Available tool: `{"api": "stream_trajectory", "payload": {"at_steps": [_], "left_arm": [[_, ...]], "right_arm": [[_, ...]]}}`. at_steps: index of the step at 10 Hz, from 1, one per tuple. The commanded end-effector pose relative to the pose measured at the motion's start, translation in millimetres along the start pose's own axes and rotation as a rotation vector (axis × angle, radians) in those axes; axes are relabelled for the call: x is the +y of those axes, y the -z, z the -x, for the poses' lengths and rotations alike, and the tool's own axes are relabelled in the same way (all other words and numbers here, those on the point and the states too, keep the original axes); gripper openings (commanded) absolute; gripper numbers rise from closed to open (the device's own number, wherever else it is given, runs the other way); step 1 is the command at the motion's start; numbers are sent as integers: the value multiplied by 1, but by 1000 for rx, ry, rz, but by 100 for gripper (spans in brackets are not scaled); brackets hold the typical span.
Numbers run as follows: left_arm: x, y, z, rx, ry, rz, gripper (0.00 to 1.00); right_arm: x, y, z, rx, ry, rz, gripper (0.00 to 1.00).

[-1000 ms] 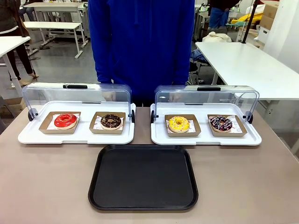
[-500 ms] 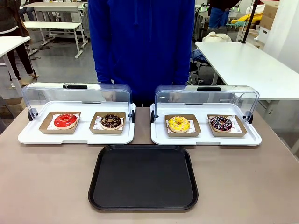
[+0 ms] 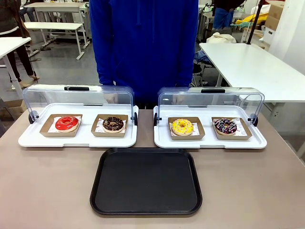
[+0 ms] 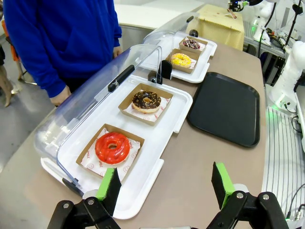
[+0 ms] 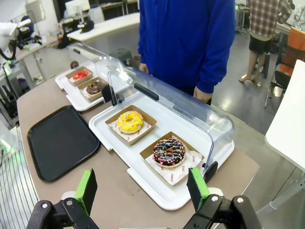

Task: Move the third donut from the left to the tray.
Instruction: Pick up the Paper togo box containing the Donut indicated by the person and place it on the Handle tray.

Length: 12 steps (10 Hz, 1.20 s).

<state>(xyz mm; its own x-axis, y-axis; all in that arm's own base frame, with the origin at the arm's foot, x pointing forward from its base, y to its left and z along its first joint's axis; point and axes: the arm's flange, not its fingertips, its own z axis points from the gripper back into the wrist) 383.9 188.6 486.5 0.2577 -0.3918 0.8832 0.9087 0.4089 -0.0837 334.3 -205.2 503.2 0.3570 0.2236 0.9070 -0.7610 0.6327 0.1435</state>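
Change: none against the earlier front pictures; the four donuts, both clear lids, the black tray (image 3: 145,183) and the person (image 3: 143,47) sit just where they were; no arm has come into the front view.
Left gripper: the left gripper (image 4: 167,185) hangs above the table (image 4: 190,157), just beside the near corner of the left white tray (image 4: 178,95); its green-padded fingers (image 4: 110,187) are spread wide, nothing between them; it looks along the row of donuts towards the far end.
Right gripper: the right gripper (image 5: 143,186) hangs high and back from the right white tray (image 5: 157,183); its fingers (image 5: 198,186) are likewise spread wide and hold nothing; it touches neither tray nor donut.
Third donut: the yellow donut (image 3: 182,126) lies on white paper in a small cardboard tray (image 3: 200,133), on the right white tray, in its left place; the dark sprinkled donut (image 3: 225,125) sits just beside it to the right; the clear lid (image 3: 209,98) behind them is swung up and open.
Other donuts: the red donut (image 3: 66,123) and the chocolate donut (image 3: 113,123) lie side by side on the left white tray, its lid raised too.
Black tray: flat on the table, bare, just in front of the gap between the two white trays; apart from the yellow donut.
Person: stands at the far edge in a blue top, a hand (image 5: 202,97) low behind the raised lid.
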Motion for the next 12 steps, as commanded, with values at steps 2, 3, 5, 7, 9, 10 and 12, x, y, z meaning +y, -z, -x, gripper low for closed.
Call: {"api": "stream_trajectory", "payload": {"at_steps": [2, 3, 5, 7, 9, 10, 12], "left_arm": [[0, -1, -2, -10, 12, 7, 100], [0, -1, -2, -10, 12, 7, 100], [0, -1, -2, -10, 12, 7, 100], [0, -1, -2, -10, 12, 7, 100], [0, -1, -2, -10, 12, 7, 100], [0, -1, -2, -10, 12, 7, 100], [0, -1, -2, -10, 12, 7, 100]], "right_arm": [[-3, 0, -3, -23, -27, -2, 100], [-3, 0, -3, -23, -27, -2, 100], [-3, 0, -3, -23, -27, -2, 100], [-3, 0, -3, -23, -27, -2, 100], [-3, 0, -3, -23, -27, -2, 100], [-3, 0, -3, -23, -27, -2, 100], [-3, 0, -3, -23, -27, -2, 100]]}}
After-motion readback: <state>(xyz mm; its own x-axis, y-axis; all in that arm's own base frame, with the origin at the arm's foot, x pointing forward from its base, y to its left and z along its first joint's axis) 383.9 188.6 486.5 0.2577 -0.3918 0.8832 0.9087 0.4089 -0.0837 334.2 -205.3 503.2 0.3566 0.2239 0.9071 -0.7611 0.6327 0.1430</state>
